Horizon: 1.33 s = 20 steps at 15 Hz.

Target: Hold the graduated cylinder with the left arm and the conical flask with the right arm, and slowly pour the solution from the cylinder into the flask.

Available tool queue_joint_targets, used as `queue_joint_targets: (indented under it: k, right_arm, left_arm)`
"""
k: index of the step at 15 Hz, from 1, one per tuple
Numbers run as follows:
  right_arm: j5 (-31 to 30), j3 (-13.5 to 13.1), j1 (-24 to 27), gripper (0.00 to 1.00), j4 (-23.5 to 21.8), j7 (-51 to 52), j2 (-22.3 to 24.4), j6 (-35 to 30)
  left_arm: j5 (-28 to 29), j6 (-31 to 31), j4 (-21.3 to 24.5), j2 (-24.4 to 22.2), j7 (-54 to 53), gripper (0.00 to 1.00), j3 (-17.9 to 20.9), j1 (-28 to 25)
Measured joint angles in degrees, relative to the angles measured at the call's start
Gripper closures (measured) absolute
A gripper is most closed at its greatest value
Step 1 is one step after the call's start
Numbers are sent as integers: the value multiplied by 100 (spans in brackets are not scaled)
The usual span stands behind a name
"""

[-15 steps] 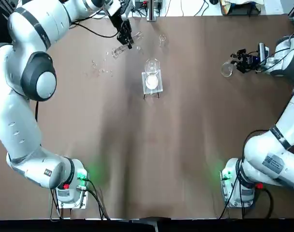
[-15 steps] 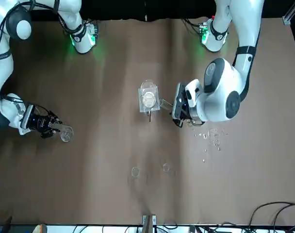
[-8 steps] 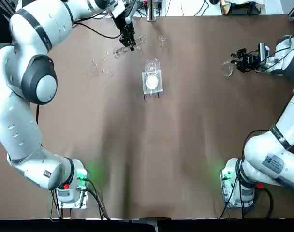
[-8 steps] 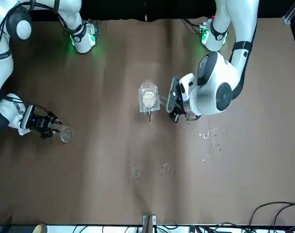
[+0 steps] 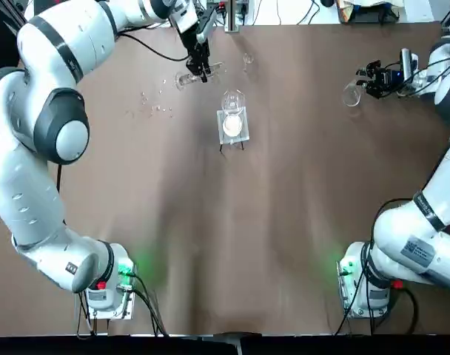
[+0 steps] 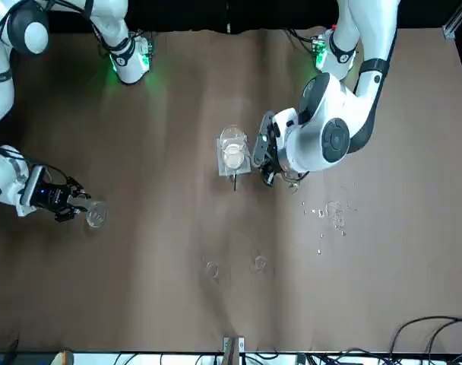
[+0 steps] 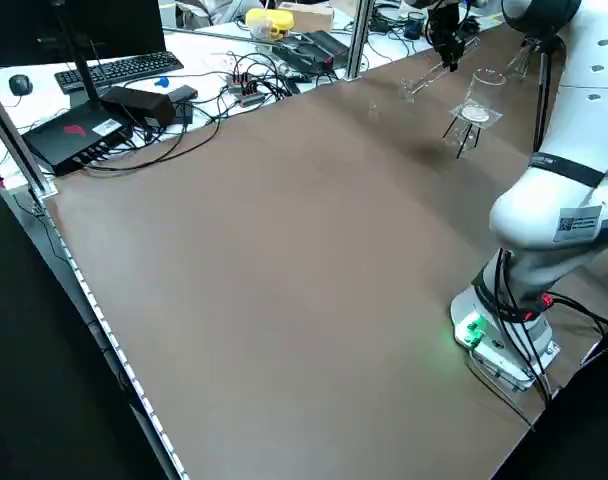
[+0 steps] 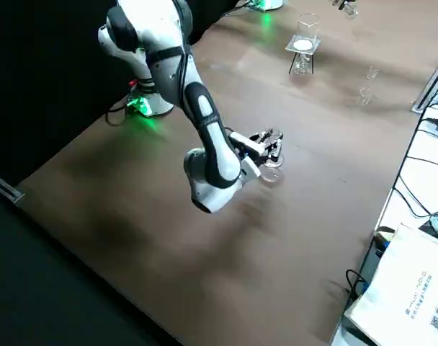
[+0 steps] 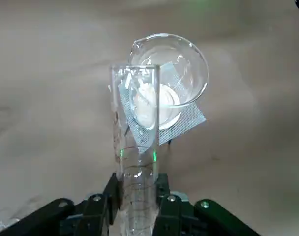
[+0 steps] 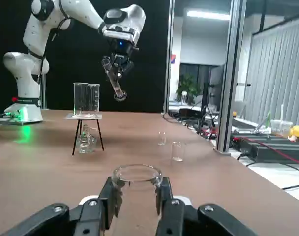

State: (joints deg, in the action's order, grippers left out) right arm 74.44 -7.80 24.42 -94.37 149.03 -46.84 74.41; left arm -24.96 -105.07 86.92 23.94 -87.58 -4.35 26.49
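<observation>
Left wrist view: left pincer (image 9: 139, 196) grips the tilted graduated cylinder (image 9: 137, 147).

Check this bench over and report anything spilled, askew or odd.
Small clear drops and rings lie scattered on the bare tabletop, on the left arm's side. They look like spilled liquid, though they could be tiny glass pieces. The graduated cylinder tilts in the left gripper, which seems deliberate for pouring.

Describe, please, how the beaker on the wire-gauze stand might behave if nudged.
The beaker would probably slide before tipping, being squat and flat-based on a flat gauze. Its thin clear wall looks brittle, so a fall might break it.
</observation>
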Motion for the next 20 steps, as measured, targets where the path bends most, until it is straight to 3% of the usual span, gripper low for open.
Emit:
queue_joint_targets:
  k: [7,13,16,20]
  right_arm:
    - [-762,-889,-941,61,435,-1488,878,22]
    - [-1383,-994,-1531,61,468,-2636,1936,199]
    - [-1591,-1005,-1712,61,456,-3185,2301,189]
    - [-2024,-1005,-2412,61,455,-4034,2612,482]
  left_arm:
    - [488,-3,0,-66,316,66,-1,281]
    - [828,-3,0,-91,561,66,-2,417]
    - [1133,-3,0,-92,706,66,-1,517]
    - [1411,-4,0,-93,979,66,-1,651]
